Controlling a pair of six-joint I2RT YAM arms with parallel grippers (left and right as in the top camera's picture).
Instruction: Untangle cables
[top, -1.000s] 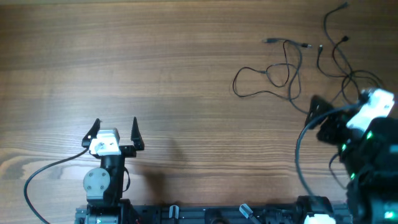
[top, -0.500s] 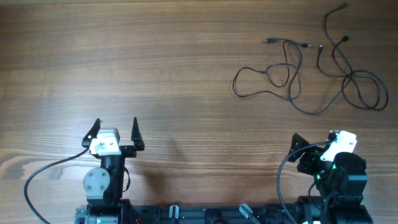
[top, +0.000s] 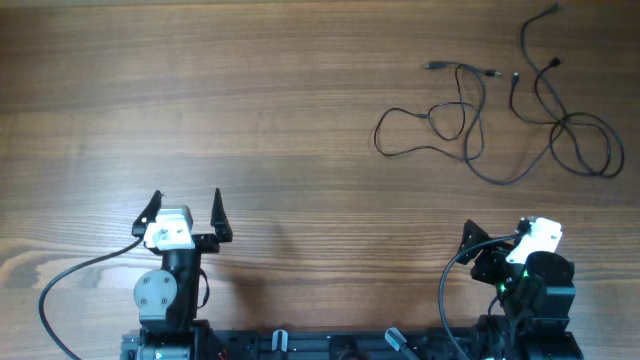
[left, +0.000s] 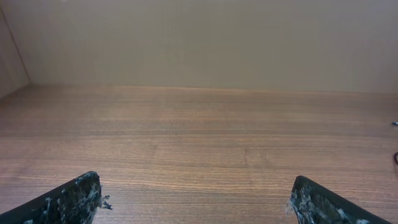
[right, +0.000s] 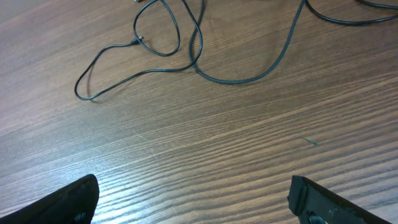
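The cables (top: 470, 150) are thin black cords lying in loose, crossing loops at the table's far right, with small plug ends pointing to the back. In the right wrist view their nearest loops (right: 198, 67) lie ahead of the jaws, well apart from them. My right gripper (top: 492, 238) is open and empty near the front edge, well short of the cables. My left gripper (top: 187, 205) is open and empty at the front left. Both wrist views show bare wood between the fingers of the left gripper (left: 196, 199) and the right gripper (right: 193, 199).
A thick black robot wire (top: 70, 275) curves from the left arm toward the front edge. A beige wall (left: 199, 37) rises behind the table in the left wrist view.
My right arm has pulled back from beside the cables at the right edge to the front of the table. The cables and the left arm have not moved.
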